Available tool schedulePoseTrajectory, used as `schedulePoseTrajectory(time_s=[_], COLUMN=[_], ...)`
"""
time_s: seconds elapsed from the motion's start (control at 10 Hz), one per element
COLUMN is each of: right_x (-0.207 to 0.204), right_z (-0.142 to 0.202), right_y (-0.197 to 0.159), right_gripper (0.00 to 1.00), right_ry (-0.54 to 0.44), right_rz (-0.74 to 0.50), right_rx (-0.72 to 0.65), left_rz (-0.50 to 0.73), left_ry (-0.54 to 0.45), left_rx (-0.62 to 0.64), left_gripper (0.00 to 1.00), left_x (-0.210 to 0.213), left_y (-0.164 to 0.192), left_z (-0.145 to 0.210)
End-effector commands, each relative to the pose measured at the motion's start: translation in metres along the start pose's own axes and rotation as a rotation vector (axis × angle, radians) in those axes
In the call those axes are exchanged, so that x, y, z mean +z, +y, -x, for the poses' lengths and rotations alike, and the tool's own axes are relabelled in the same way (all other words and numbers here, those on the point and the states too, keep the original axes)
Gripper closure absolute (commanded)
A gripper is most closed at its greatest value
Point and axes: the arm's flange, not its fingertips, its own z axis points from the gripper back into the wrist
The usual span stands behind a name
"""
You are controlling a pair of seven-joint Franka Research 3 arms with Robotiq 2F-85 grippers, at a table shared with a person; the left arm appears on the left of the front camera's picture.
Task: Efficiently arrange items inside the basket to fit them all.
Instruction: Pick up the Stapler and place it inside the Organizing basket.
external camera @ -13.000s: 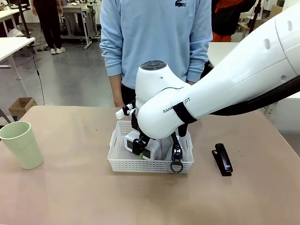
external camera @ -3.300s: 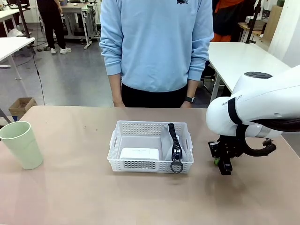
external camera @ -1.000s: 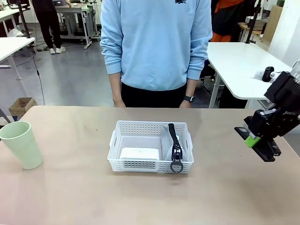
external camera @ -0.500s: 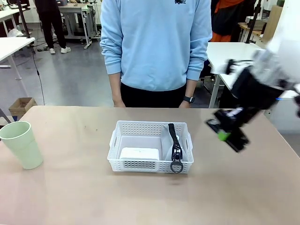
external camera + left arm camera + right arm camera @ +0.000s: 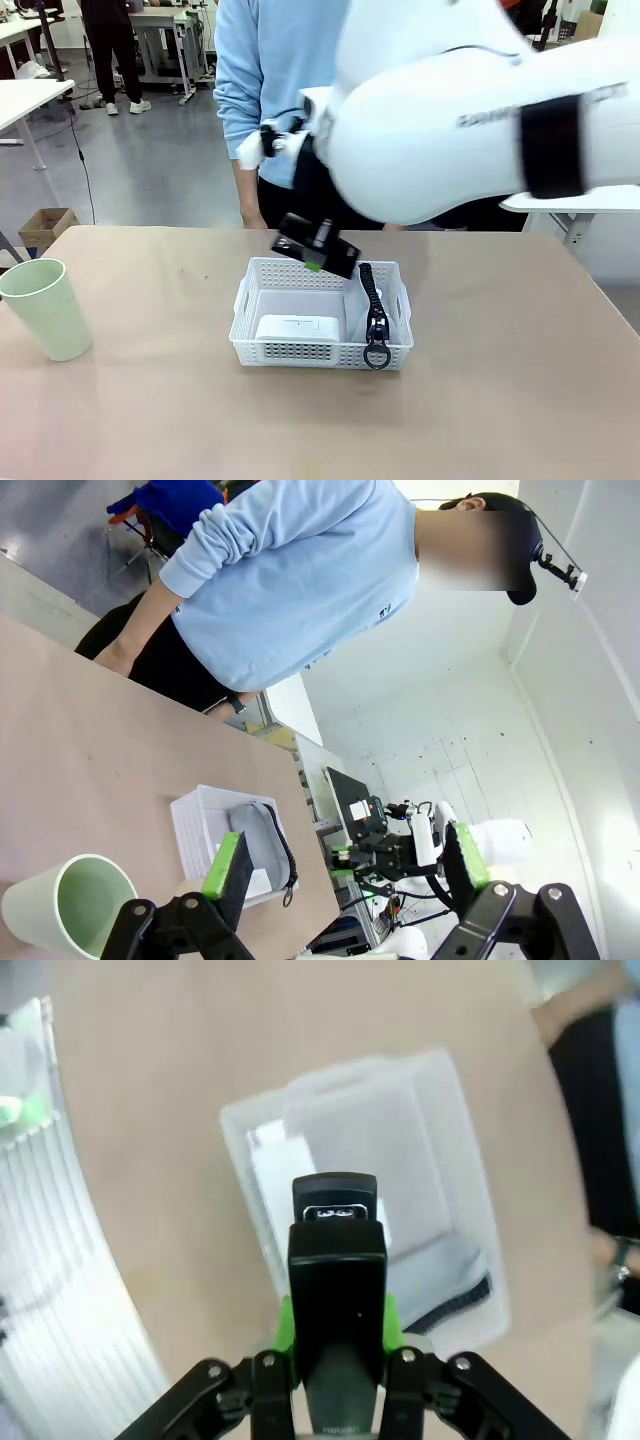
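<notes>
My right gripper (image 5: 316,248) is shut on the black stapler (image 5: 322,243) and holds it in the air above the back of the white basket (image 5: 320,352). From the right wrist, the stapler (image 5: 337,1250) sits between the green pads of the gripper (image 5: 338,1322), over the basket (image 5: 330,1085). In the basket a white box (image 5: 297,327) lies flat at the left and the grey zip case (image 5: 374,308) stands on edge at the right. The pale green cup (image 5: 46,308) stands at the table's left. My left gripper (image 5: 345,862) is open and holds nothing, out of the front view.
A person in a light blue sweater (image 5: 250,90) stands at the far side of the table, hands down. The large white right arm (image 5: 480,130) spans the upper right of the front view. Bare tabletop (image 5: 520,340) lies to the basket's right.
My right arm has swung left from the table's right side, carrying the stapler up and over to the basket. The left gripper has stayed open.
</notes>
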Motion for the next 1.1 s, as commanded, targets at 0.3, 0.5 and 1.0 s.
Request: schedulePoseTrajectory(time_s=[0.3, 0.5, 1.0], right_x=[-0.027, -0.027, -0.098], right_z=[-0.028, -0.028, -0.021], right_y=[0.003, 0.003, -0.042], right_gripper=[0.63, 0.63, 0.63], right_ry=[-0.014, -0.014, -0.012], right_rz=[0.041, 0.041, -0.029], right_rx=[0.201, 0.201, 0.046], left_rz=[0.024, 0.024, 0.024], left_ry=[-0.011, -0.011, -0.011], left_rx=[-0.017, -0.017, -0.017], left_gripper=[0.0, 0.0, 0.0], left_x=[0.0, 0.0, 0.0], left_y=[-0.001, -0.001, -0.001], left_z=[-0.001, -0.001, -0.001])
